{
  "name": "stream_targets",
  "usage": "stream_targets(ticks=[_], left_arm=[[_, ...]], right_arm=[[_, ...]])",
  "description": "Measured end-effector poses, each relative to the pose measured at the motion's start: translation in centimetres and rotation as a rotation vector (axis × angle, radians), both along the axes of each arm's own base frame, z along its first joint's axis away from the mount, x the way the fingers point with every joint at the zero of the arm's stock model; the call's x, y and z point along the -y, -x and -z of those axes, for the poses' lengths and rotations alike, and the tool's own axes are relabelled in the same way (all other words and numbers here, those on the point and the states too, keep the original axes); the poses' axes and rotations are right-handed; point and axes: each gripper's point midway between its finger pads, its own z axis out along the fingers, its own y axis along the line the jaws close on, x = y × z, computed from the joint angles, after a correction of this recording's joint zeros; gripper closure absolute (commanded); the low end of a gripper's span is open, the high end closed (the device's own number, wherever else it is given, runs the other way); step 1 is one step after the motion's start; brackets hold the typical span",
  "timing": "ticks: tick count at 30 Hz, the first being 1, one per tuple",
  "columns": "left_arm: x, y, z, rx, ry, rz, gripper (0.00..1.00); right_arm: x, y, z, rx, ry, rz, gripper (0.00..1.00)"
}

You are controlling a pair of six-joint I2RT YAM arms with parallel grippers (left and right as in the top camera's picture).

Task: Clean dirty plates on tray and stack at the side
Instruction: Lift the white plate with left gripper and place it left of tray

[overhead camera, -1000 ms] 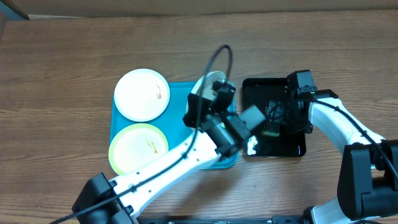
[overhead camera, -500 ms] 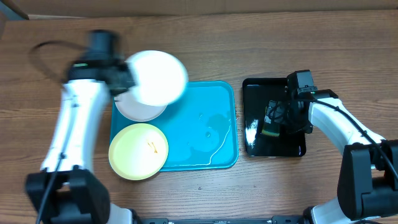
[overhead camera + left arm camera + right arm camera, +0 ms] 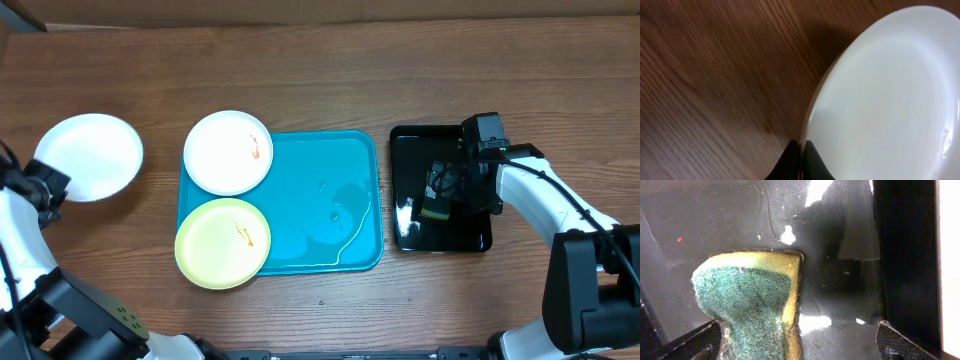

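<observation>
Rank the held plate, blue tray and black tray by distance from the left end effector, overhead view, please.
1. Held plate, in the left end effector, far left.
2. Blue tray, centre.
3. Black tray, right.

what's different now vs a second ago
The left gripper, shut on the rim of the held white plate, has swung it leftward from over the right part of the tray to over the table beyond the tray's left edge. The smeared white plate, yellow-green plate and open right gripper over the sponge stayed put.
</observation>
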Motion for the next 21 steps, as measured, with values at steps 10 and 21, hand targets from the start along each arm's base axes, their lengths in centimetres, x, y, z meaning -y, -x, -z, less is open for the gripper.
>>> stream_targets(ticks=[10, 21], left_arm=[[-0.2, -2.7, 3.2, 0.072, -0.067, 0.04, 0.96], [1.9, -4.3, 8.4, -0.004, 0.003, 0.112, 0.62]], right_arm=[[0.0, 0.0, 0.0, 0.0, 0.0, 0.0, 0.0], [0.0, 0.0, 0.0, -0.001, 0.0, 0.0, 0.0]])
